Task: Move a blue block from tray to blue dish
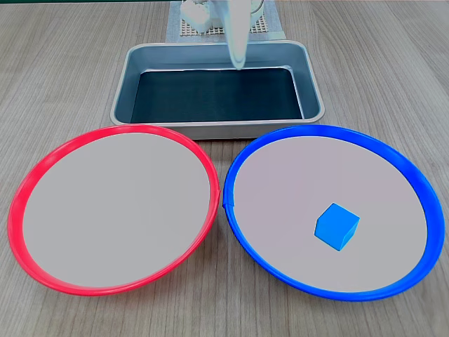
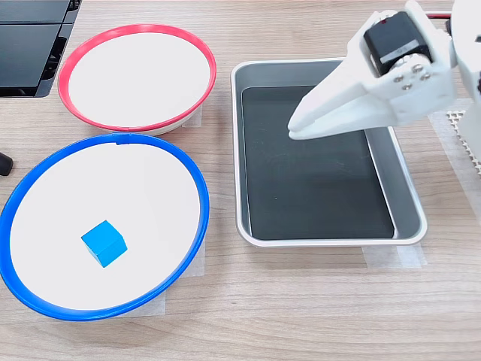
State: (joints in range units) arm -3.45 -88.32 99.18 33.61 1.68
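blue block (image 1: 337, 226) in blue dish (image 1: 242, 154) — gripper (image 2: 293, 128) clear

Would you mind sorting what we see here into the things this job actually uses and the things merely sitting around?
Belongs to the job:
- small bright blue cube, lying in the blue-rimmed round dish
- silver-grey metal tray with a black bottom
- white robot hand, above the tray

Just lying about:
- red-rimmed round dish
- black device at the second exterior view's left edge

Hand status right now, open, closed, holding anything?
Hand: closed and empty, above the tray. The blue block lies apart from it, in the blue dish.
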